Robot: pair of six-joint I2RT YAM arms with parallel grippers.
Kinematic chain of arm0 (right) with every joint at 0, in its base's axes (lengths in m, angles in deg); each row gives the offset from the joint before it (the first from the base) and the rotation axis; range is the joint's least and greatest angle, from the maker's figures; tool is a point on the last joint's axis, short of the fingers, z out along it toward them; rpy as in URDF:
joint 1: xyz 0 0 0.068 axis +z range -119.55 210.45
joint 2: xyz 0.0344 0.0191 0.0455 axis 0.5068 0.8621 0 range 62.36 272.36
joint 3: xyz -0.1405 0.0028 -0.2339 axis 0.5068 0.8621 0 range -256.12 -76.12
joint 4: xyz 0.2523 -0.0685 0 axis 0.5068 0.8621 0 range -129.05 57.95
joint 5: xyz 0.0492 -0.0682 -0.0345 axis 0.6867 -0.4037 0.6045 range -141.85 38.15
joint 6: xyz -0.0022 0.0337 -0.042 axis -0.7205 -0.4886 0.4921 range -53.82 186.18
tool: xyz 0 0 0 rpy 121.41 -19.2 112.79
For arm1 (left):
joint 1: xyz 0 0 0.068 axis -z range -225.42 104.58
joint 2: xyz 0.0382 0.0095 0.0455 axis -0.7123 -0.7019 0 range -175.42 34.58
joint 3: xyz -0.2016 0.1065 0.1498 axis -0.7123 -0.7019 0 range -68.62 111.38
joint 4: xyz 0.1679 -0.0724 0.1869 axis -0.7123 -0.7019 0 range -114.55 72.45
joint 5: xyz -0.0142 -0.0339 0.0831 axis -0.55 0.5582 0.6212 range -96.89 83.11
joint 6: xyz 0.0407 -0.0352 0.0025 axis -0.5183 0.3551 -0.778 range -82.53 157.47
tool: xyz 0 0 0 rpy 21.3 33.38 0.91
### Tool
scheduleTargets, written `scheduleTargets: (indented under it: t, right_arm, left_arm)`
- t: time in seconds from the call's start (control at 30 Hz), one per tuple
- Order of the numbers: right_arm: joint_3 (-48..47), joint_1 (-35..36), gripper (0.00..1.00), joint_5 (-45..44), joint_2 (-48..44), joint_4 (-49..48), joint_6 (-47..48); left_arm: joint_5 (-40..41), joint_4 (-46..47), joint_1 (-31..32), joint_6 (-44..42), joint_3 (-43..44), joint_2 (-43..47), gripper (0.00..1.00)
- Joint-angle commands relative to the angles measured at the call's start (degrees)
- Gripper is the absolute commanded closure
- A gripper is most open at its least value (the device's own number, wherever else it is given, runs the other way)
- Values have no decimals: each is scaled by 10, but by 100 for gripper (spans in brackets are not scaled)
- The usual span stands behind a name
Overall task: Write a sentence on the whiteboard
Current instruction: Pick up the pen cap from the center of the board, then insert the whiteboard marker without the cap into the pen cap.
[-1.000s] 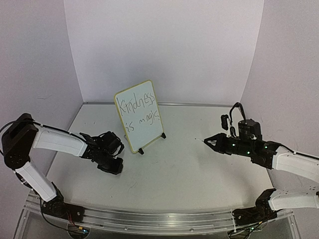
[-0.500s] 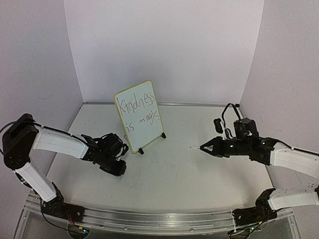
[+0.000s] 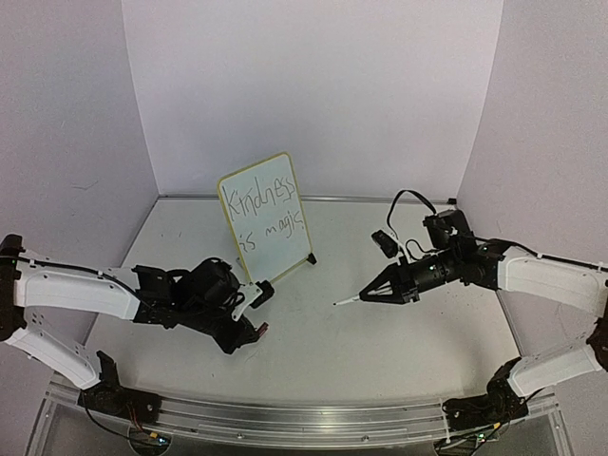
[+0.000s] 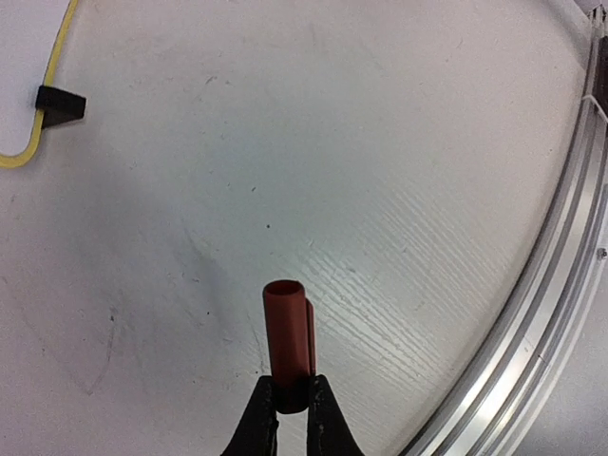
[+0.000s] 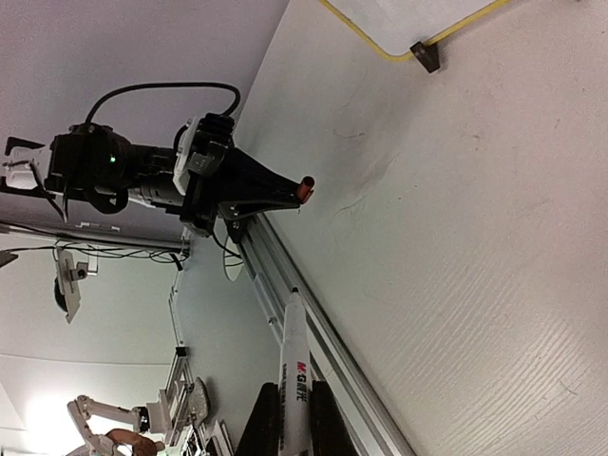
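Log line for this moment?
whiteboard: standing, sentence written | left gripper: shut on red cap | right gripper: shut on marker, clear of it

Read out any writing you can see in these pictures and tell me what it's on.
"Kindness is magic": the sentence, handwritten in two lines on the whiteboard.
"M&G", as best it reads: red print on the marker barrel. The finer print beside it is too small to read.

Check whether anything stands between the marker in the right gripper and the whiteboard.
Nothing visible does. Only bare table lies between the marker, held in the right gripper, and the whiteboard. The left gripper, holding the red cap, sits off that line.
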Motion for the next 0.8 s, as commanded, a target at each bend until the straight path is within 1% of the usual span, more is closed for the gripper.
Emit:
scheduleTargets:
  t: [0.0, 0.07, 0.17, 0.27, 0.47, 0.77]
  right_arm:
    - [-42, 4, 100, 100, 28, 60, 33]
    - [-48, 4, 100, 109, 37, 66, 32]
    - [-56, 9, 100, 113, 40, 69, 28]
    - [-67, 13, 100, 114, 48, 70, 25]
    - [-84, 21, 100, 110, 69, 69, 25]
    - [-108, 45, 100, 99, 109, 67, 32]
  left_arm:
    - [-40, -10, 6, -81, 65, 7, 100]
    - [-58, -11, 12, -95, 90, 3, 100]
    - [-75, -39, 14, -128, 136, -20, 100]
    - [-95, -52, 14, -173, 163, -36, 100]
    - [-133, -49, 14, -204, 173, -57, 100]
    - [-162, -28, 15, -196, 164, -55, 100]
